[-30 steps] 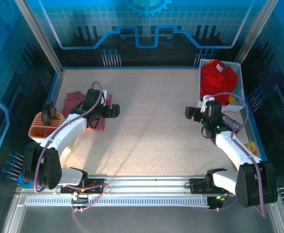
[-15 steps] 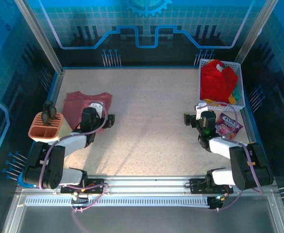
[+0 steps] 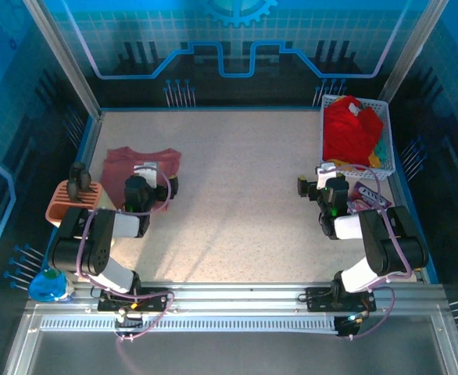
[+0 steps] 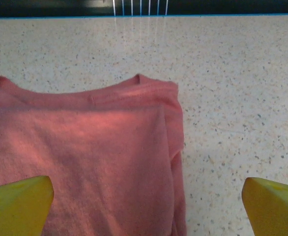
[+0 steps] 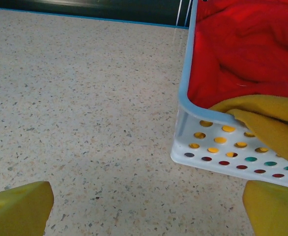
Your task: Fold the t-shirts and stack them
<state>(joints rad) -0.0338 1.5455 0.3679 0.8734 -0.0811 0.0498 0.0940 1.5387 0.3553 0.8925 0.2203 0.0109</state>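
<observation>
We are holding our left tool [image 3: 169, 186] wide apart, its yellow fingertips [image 4: 17, 205] sitting at the two lower corners of the wrist view with nothing between them. Just beneath and ahead of it, the pink t-shirt [image 4: 85, 147] is lying flat on the surface [image 3: 245, 180], collar toward the far side and its right edge doubled into a neat line. From above it is showing as a compact rectangle at the left. Our right tool [image 3: 303, 187] is hanging equally spread and empty, facing the near left corner of the white basket [image 5: 184, 105], close but not touching. Inside, the red t-shirt [image 5: 252, 49] is lying bunched, with yellow cloth [image 5: 264, 120] spilling over the near rim.

We are judging that the pink shirt is already folded, so the step in hand is fetching the next one. The next move is calling for the right tool to rise over the rim and pinch the red shirt high on its heap. It then has to lift the shirt free without dragging the yellow cloth or tipping the light basket, and carry it to the middle of the surface for spreading.
</observation>
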